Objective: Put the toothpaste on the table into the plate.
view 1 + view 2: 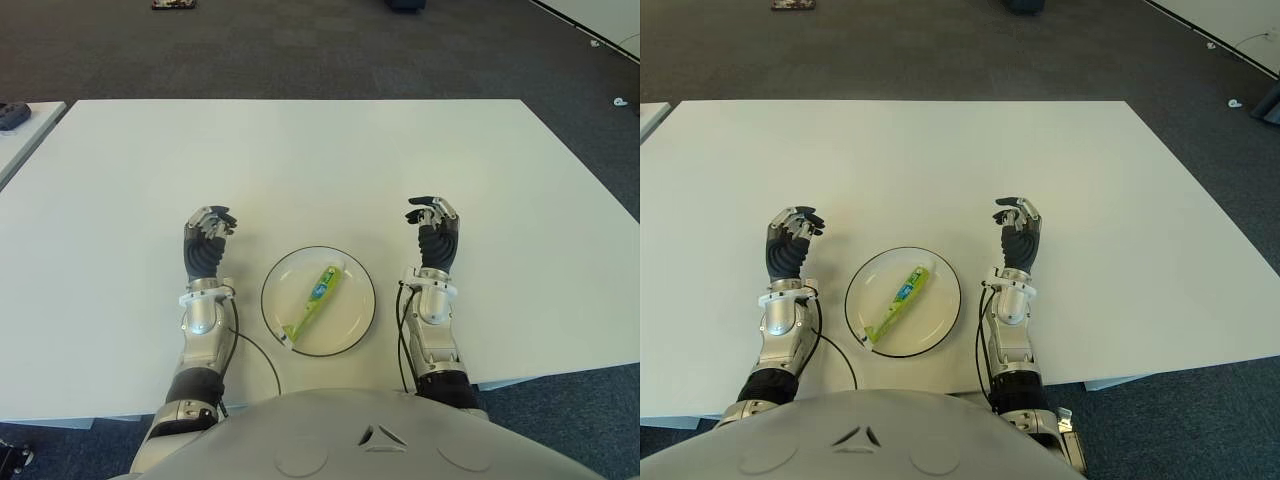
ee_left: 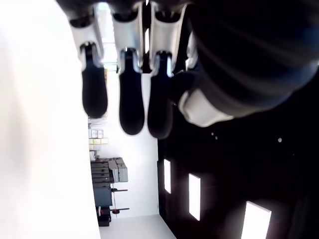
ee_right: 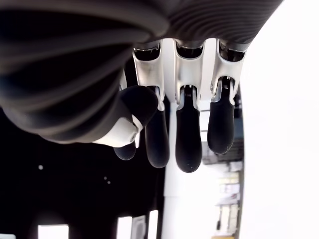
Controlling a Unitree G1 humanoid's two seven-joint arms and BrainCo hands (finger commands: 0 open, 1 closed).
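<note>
Green toothpaste (image 1: 315, 297) lying diagonally inside the plate (image 1: 352, 329) on the white desk (image 1: 320, 170), left hand (image 1: 206, 245) at plate's nine o'clock, right hand (image 1: 434, 236) at three o'clock, both hands' fingers loosely curled, holding nothing

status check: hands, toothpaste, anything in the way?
Left hand left of plate, empty, fingers relaxed. Right hand right of it, same. Toothpaste lies in the plate. Nothing in the way.

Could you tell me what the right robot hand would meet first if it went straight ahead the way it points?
Probably nothing: the right robot hand points away from the robot over bare table, likely free to the far edge.
</note>
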